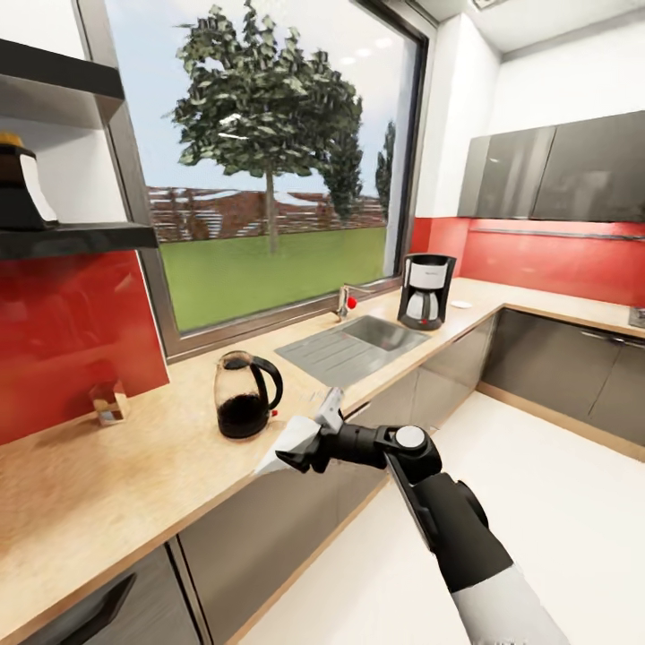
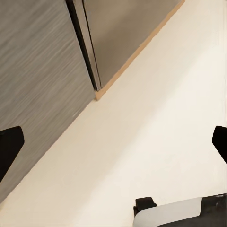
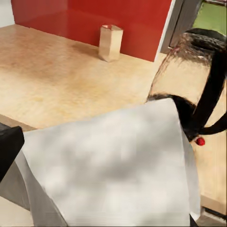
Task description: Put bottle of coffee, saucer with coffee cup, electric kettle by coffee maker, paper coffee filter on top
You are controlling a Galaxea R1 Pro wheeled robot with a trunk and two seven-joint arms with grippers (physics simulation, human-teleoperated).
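The kitchen countertop (image 1: pixel 161 448) runs long and beige beneath the window, then turns along the red back wall; the right gripper (image 1: pixel 300 441) hangs just over its front edge. Set into it, beyond the gripper and toward the window, is the steel sink (image 1: pixel 358 345), and past the sink, well apart from the gripper, stands the coffee maker (image 1: pixel 425 291) upright near the corner. Much nearer, just beyond the right gripper's fingers and a little to its left, stands the electric kettle (image 1: pixel 244 394), upright on its black base, dark in its lower part, with a small red mark by the handle; in the right wrist view the kettle (image 3: pixel 189 90) rises close behind what the gripper carries. The right gripper is closed on the paper coffee filter (image 3: pixel 109 165), a white sheet that spreads wide between the fingers and points out over the counter edge in the head view (image 1: pixel 273 461). Far to the gripper's left, on the dark wall shelf (image 1: pixel 76 237), the bottle of coffee (image 1: pixel 20 188) stands with its yellow cap. A small tan box (image 1: pixel 108 401) sits against the red splashback, beyond the kettle. The left gripper (image 2: pixel 113 142) hangs over the pale floor (image 2: pixel 156 127) beside grey cabinet fronts (image 2: pixel 42 80), its dark fingertips (image 2: pixel 9 146) wide apart and holding nothing.
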